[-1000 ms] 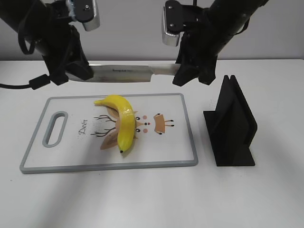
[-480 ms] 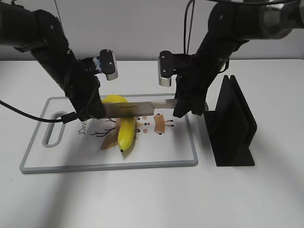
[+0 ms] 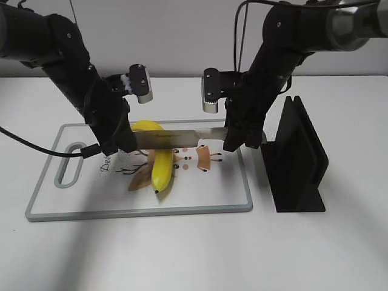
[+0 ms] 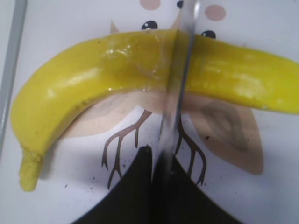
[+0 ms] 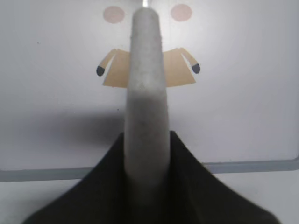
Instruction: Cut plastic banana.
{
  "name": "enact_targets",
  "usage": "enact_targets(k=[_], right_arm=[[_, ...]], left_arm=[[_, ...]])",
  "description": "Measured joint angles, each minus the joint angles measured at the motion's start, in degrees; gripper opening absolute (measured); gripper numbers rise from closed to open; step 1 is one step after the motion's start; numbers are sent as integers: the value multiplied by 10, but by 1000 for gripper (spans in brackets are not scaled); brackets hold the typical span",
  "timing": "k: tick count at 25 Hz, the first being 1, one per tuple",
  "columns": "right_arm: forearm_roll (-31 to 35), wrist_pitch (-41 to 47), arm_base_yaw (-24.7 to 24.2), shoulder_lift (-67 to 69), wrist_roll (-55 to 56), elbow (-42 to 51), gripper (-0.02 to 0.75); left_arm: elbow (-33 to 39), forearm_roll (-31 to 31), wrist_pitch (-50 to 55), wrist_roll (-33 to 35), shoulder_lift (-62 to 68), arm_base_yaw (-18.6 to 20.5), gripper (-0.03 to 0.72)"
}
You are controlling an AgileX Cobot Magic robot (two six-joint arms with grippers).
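The yellow plastic banana (image 3: 159, 162) lies on the white cutting board (image 3: 91, 194). A knife (image 3: 163, 139) with a steel blade and pale handle lies level across the banana's middle. My left gripper (image 3: 121, 144) is shut on the blade's tip end; my right gripper (image 3: 233, 138) is shut on the handle. In the left wrist view the blade (image 4: 180, 88) presses edge-on across the banana (image 4: 93, 74), with my left gripper (image 4: 159, 158) pinching it. In the right wrist view the handle (image 5: 146, 93) runs out from my right gripper (image 5: 146, 140).
A black knife stand (image 3: 297, 160) stands right of the board, close to my right arm. The board has a grey rim and a handle slot (image 3: 71, 163) at its left end. A printed cartoon figure (image 3: 203, 157) shows under the banana.
A second ago the knife was held high behind the board. Both arms have brought it down across the banana. Over the last half second it has barely moved.
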Motion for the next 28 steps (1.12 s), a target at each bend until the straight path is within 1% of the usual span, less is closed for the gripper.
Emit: enact_targets(k=[5, 13, 19, 21, 22, 23, 25, 27, 28], right_arm=[[-3, 12, 0, -49, 1, 0, 167], [9, 46, 4, -128, 3, 0, 167], [12, 56, 4, -147, 3, -1, 167], [12, 56, 4, -147, 3, -1, 167], [12, 56, 4, -147, 3, -1, 167], [12, 58, 4, -147, 5, -1, 167], [5, 62, 4, -147, 9, -1, 167], [0, 63, 4, -147, 12, -1, 166], [0, 63, 3, -147, 13, -1, 166]], left_arm=[[6, 4, 10, -3, -53, -1, -11], [6, 20, 64, -7, -160, -2, -17], [7, 18, 76, -7, -183, -2, -19], [7, 18, 76, -8, -183, -2, -7], [7, 18, 73, -10, -183, -2, 18], [7, 17, 69, -12, -184, -2, 66], [7, 17, 59, -15, -184, -1, 210], [7, 18, 54, -16, -184, -1, 422], [7, 18, 51, -16, -184, -1, 507]])
